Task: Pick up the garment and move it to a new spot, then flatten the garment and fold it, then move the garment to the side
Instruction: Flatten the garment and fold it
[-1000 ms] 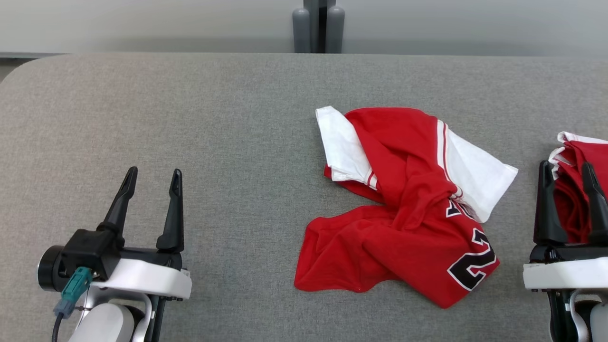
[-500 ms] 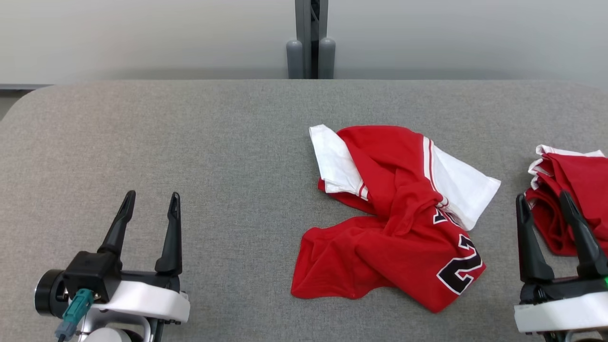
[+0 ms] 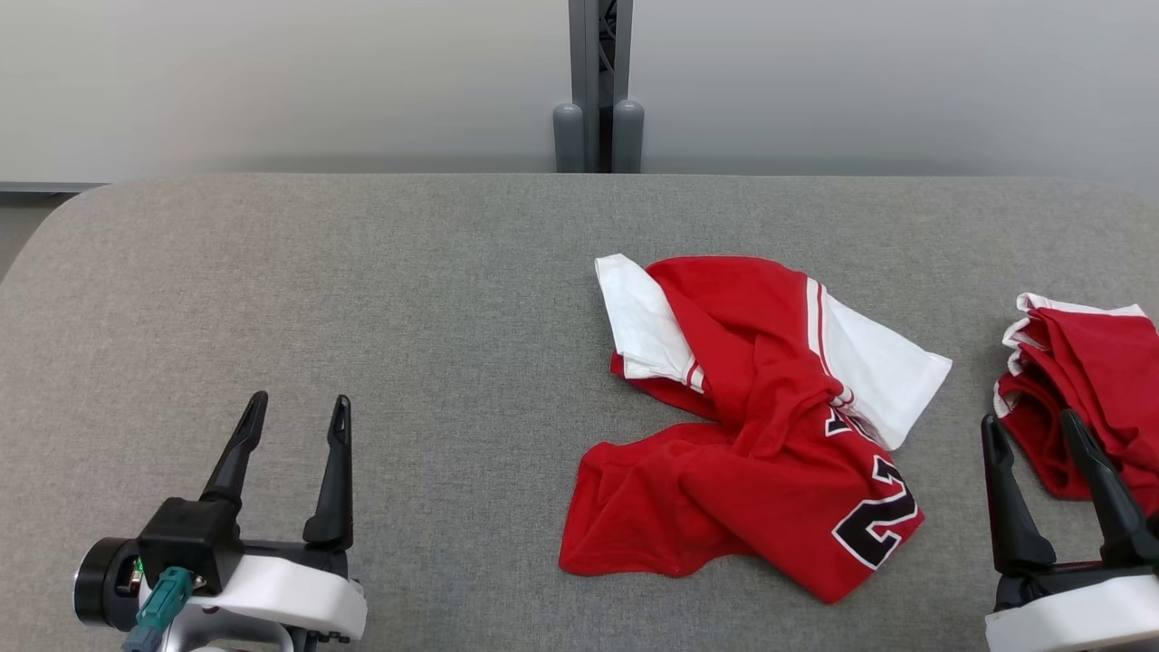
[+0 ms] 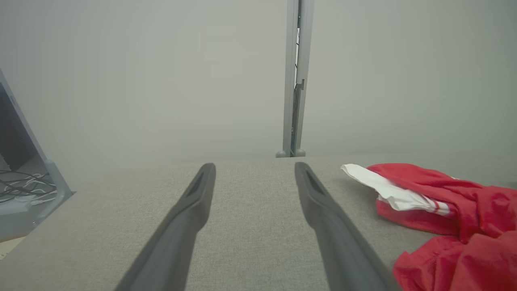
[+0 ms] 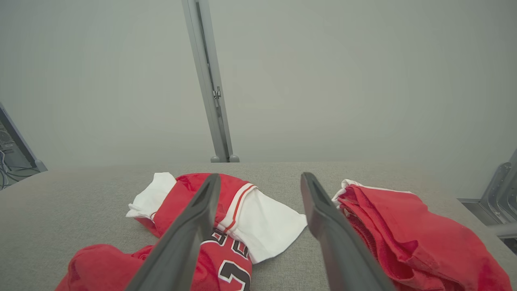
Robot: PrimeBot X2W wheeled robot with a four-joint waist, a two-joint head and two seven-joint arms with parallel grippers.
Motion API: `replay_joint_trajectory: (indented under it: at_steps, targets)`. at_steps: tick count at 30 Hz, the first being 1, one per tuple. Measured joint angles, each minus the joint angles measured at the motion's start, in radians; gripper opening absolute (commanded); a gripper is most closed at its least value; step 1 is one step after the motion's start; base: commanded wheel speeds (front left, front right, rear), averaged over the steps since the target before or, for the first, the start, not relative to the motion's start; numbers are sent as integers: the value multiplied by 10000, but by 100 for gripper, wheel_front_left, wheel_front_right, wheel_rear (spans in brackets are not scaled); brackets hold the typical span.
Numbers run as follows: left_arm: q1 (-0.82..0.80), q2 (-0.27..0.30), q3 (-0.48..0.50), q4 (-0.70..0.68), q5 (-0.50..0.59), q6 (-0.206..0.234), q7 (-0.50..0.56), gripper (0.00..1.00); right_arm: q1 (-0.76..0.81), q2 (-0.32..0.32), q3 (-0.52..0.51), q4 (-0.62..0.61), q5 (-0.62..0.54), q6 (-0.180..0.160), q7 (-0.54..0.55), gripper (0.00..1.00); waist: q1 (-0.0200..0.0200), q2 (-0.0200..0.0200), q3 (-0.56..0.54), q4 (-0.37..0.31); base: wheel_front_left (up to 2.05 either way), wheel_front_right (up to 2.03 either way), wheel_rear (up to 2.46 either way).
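Left gripper (image 3: 301, 398), right gripper (image 3: 1029, 417) — fingers (image 3: 332, 480) spread

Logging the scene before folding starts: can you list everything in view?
table: one, grey fabric top, across the view
garment: one, red with white sleeve panels and dark lettering, crumpled on the table right of centre
second garment: one, red with white trim, folded at the table's right end
post: one, grey, upright behind the table's far edge
cables: a tangle, dark and white, past the table's left end
left hand: one, dark, open, near left over bare table
right hand: one, dark, open, near right by the second garment
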Motion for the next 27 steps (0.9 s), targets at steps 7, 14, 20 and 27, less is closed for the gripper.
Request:
replay_joint_trajectory:
  at_steps: [7,14,20,27]
  targets:
    - [0,-17,-54,67,-17,6,29,100,3,-2,50,12,27,0,33,100,0,0,-125,7,0,0,0]
    - [-83,-40,-198,-46,12,-4,31,100,16,-2,46,-2,82,0,77,100,0,0,-137,49,0,0,0]
    - [-1218,-487,-1327,-313,8,-980,602,100,-25,0,104,-61,81,0,119,100,0,0,69,31,0,0,0]
    - [-1684,-1197,-3269,201,-383,-2284,2343,100,-215,0,240,-46,157,0,56,100,0,0,375,-396,0,0,0]
